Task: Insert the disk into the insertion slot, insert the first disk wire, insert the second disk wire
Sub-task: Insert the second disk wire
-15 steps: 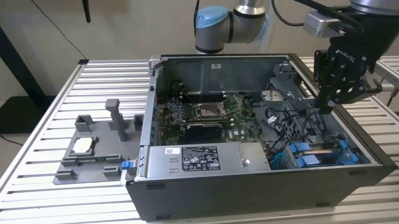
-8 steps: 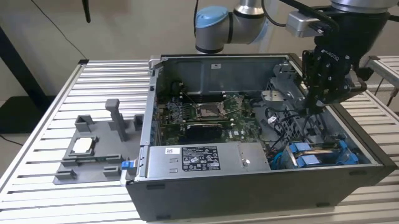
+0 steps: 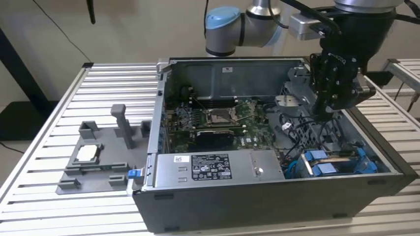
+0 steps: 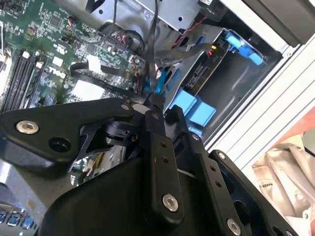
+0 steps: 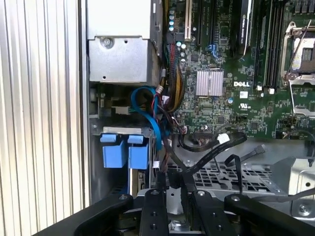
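The disk (image 3: 338,162) lies in the insertion slot (image 5: 96,162) at the case's front corner on the exterior view's right. Its blue carrier tabs (image 5: 123,152) (image 4: 192,105) show in both wrist views. My gripper (image 3: 328,105) hangs inside the open case, a little behind the disk and above it. Its black fingers are part open near a thin black wire (image 4: 153,54) that runs off toward the motherboard. In the first wrist view the gripper (image 5: 173,189) has a small black plug between its fingers, close to the blue tabs.
A blue cable (image 5: 150,113) and a bundle of coloured wires loop beside the disk. The power supply (image 3: 210,167) fills the case's front. A grey printed fixture (image 3: 98,157) with upright posts stands on the slatted table (image 3: 59,206) at the exterior view's left.
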Available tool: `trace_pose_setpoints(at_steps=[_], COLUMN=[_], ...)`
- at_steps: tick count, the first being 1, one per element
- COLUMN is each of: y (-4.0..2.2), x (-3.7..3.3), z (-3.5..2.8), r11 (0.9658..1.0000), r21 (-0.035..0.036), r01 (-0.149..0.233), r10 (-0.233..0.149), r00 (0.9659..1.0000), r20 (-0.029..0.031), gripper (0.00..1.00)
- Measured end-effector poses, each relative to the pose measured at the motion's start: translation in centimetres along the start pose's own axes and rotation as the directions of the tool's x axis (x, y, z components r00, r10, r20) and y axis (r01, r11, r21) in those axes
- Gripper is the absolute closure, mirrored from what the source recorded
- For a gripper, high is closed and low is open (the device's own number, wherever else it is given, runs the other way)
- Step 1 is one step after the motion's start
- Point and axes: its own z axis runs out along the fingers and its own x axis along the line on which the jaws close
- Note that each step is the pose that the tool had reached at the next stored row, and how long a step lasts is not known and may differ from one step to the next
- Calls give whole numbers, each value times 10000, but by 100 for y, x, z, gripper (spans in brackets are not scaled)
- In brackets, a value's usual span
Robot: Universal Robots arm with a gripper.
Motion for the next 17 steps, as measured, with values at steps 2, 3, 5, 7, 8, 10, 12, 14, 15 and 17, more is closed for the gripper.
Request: trace_pose_setpoints(at_steps=[2, 3, 5, 7, 8, 10, 12, 14, 15, 17], y=[47, 66, 94, 111, 117, 130, 162, 198, 207, 219], x=[-4, -6, -8, -9, -10, -14, -15, -17, -16, -18], z=[-4, -5, -7, -6, -5, 5, 17, 23, 25, 30], r11=[9999, 9999, 9998, 9995, 9992, 9983, 9971, 9964, 9960, 9949], r21=[103, 148, 217, 314, 379, 560, 748, 835, 873, 960], r01=[-8, -7, 18, 62, 93, 137, 151, 170, 211, 297], r10=[8, 8, -18, -61, -93, -136, -149, -169, -210, -296], r00=[10000, 10000, 10000, 10000, 10000, 9999, 9999, 9999, 9998, 9996], r20=[-5, -6, -7, -15, -18, -22, -25, -27, -28, -28], gripper=[73, 73, 73, 73, 73, 73, 73, 73, 73, 73])
